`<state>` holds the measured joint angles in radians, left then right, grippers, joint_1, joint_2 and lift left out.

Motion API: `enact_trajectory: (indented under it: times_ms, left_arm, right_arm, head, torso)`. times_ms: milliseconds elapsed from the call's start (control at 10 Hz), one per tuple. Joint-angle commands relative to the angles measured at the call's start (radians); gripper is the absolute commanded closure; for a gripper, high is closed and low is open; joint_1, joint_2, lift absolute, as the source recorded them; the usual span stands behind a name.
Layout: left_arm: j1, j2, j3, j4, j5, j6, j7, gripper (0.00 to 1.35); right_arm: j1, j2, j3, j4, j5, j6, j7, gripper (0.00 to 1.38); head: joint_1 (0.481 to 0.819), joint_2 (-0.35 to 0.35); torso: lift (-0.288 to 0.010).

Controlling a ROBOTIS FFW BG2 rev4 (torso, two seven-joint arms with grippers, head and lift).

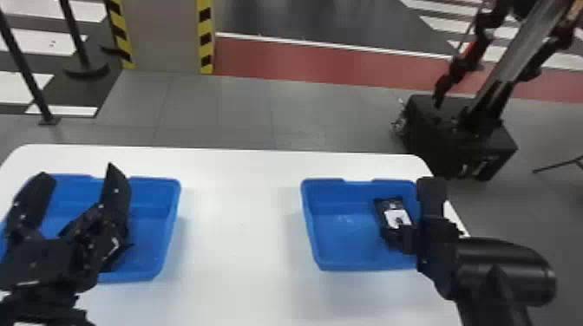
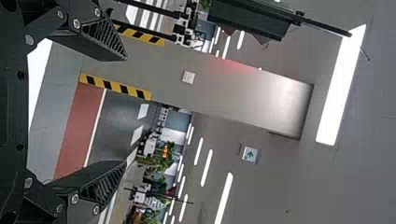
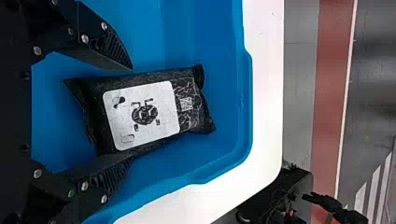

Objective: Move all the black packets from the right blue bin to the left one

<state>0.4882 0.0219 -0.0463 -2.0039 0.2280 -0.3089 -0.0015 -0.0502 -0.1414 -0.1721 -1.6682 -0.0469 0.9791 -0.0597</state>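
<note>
The right blue bin (image 1: 347,260) holds a black packet (image 1: 392,210) with a white label at its right side. My right gripper (image 1: 415,219) is low over that side. In the right wrist view, the packet (image 3: 142,114) lies label up between the parted fingers of my right gripper (image 3: 132,114), one along each long side. Above the left blue bin (image 1: 167,234), my left gripper (image 1: 78,186) is held open. A dark shape with a pointed corner is partly hidden behind it in that bin; I cannot tell what it is. My left gripper (image 2: 126,111) has nothing between its fingers.
Both bins stand on a white table (image 1: 238,234), with a wide stretch of tabletop between them. The right bin's wall (image 3: 247,107) rises beyond the packet. Behind the table at the right stands a black machine (image 1: 460,134) on the floor.
</note>
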Motion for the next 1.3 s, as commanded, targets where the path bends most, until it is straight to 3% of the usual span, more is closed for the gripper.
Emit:
enact_trajectory:
  times_ms: [0,100,200,300,400,700,900,1200]
  left_arm:
    - [0.000,0.000,0.000,0.000,0.002,0.000,0.000,0.26]
    - [0.000,0.000,-0.001,0.000,0.004,-0.003,0.000,0.26]
    - [-0.002,0.000,-0.001,0.000,0.005,-0.003,0.000,0.26]
    - [-0.002,0.000,-0.001,0.000,0.010,-0.005,-0.002,0.26]
    - [0.000,0.001,0.000,0.000,0.013,-0.008,-0.002,0.26]
    - [-0.002,0.001,0.002,0.000,-0.012,-0.025,-0.002,0.26]
    - [-0.002,0.001,0.005,0.000,-0.012,-0.022,-0.002,0.26]
    - [-0.012,0.000,0.011,-0.007,0.005,-0.018,-0.002,0.26]
  right_arm:
    - [-0.001,-0.003,-0.001,0.003,0.001,-0.002,-0.002,0.51]
    - [-0.004,-0.003,-0.001,0.008,0.004,-0.002,-0.003,0.55]
    - [-0.009,-0.006,-0.001,0.025,0.001,-0.002,-0.003,0.79]
    - [0.001,-0.006,-0.001,0.032,-0.007,-0.039,-0.002,0.90]
    - [0.023,-0.006,0.000,0.020,-0.019,-0.078,-0.003,1.15]
    - [0.124,0.005,0.002,-0.090,-0.082,-0.238,0.001,1.14]
    - [0.234,0.029,0.003,-0.228,-0.126,-0.429,0.027,1.14]
    - [0.300,0.046,0.026,-0.321,-0.196,-0.609,0.245,1.14]
  head:
    - [0.695,-0.191]
    - [0.695,-0.192]
    - [0.695,-0.194]
    - [0.695,-0.195]
    - [0.695,-0.196]
    - [0.695,-0.182]
    - [0.695,-0.161]
    - [0.695,-0.093]
  torso:
    - [-0.110]
    - [-0.110]
    - [-0.110]
    - [-0.110]
    - [-0.110]
    - [-0.110]
    - [-0.110]
    - [-0.110]
